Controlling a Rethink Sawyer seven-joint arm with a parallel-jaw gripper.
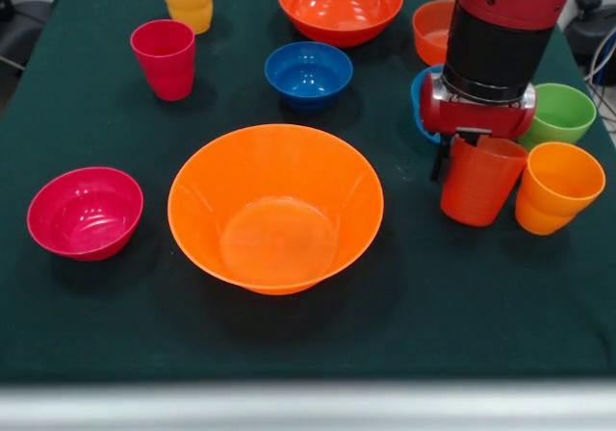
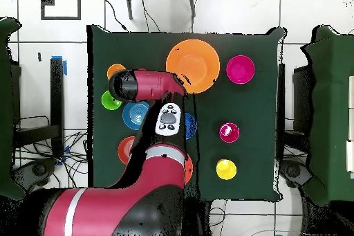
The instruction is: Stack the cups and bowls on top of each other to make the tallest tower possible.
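Dark green cloth covers the bench (image 1: 58, 335), where the big orange bowl (image 1: 275, 208) sits upright mid-bench as a likely tower base, while the hand (image 1: 460, 154) is down on the red-orange cup (image 1: 479, 181), apparently grasping its rim, beside the orange cup (image 1: 556, 188).

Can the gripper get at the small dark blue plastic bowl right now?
Probably yes: the dark blue bowl sits open with nothing stacked in it, though the gripper is occupied at the red-orange cup.

Dark green tablecloth (image 1: 87, 335), white tiled floor (image 2: 304, 12), loose cables (image 2: 41, 157)
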